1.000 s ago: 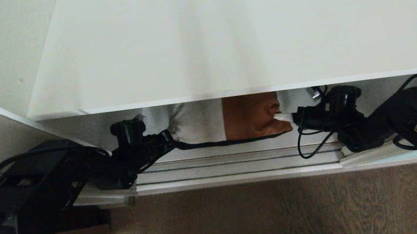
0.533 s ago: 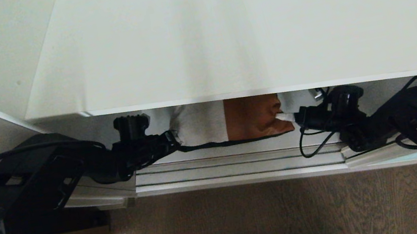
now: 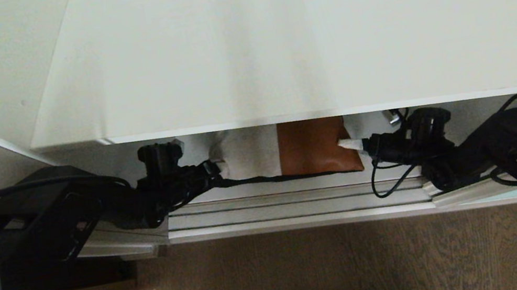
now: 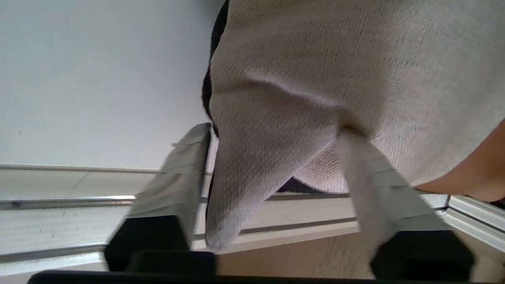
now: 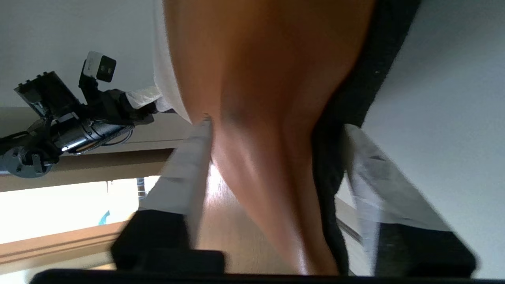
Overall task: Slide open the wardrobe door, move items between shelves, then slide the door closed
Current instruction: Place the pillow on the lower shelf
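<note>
The cushion (image 3: 286, 153) lies on the lower shelf (image 3: 297, 183) between my left gripper (image 4: 272, 169) and right gripper (image 5: 276, 157) (both spread apart, its corners loose between my fingers).

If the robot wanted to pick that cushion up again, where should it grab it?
Probably by the two front corners of the cushion, one from each side. It lies flat under a low shelf, so only that front edge is reachable, and its soft corners pinch easily.

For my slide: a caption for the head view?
Both end effectors open at the cushion lying beneath the white shelf.
</note>
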Controlling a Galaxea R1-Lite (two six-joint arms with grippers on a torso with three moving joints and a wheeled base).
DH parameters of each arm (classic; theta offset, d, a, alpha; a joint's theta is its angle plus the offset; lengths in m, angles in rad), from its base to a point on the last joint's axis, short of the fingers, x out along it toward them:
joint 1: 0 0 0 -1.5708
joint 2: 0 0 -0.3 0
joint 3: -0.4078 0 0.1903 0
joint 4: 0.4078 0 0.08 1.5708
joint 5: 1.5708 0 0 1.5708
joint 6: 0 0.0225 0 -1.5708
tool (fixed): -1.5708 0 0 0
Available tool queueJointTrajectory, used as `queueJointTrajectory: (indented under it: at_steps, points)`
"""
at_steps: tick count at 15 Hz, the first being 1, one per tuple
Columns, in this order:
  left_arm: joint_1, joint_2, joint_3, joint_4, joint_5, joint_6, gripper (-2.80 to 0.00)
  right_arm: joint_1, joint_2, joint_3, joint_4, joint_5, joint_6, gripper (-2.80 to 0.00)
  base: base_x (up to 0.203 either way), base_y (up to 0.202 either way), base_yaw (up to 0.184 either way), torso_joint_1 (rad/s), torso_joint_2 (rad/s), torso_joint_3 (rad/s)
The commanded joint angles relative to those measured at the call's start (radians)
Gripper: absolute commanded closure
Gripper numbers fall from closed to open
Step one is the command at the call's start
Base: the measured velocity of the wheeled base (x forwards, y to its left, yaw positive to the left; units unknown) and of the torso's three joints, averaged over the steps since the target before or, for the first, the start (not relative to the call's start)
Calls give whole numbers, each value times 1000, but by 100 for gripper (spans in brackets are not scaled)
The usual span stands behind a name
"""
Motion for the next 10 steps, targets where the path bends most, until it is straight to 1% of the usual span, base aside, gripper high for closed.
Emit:
queueJointTrajectory:
  at_steps: [1,4,7,10]
  points:
    - [0,-38,72,-51,-22,-3,-280,3,-6,44,-54,5,0,-280,0,0,0,0,0,0]
    - [0,-121,187,-87,-99,-3,-280,10,-49,143,-97,7,-1,-280,0,0,0,0,0,0]
    - [-12,-174,217,-55,-106,12,-280,19,-104,198,-79,7,-1,-280,0,0,0,0,0,0]
    - [-14,-300,292,6,-110,24,-280,21,-166,309,-63,7,-5,-280,0,0,0,0,0,0]
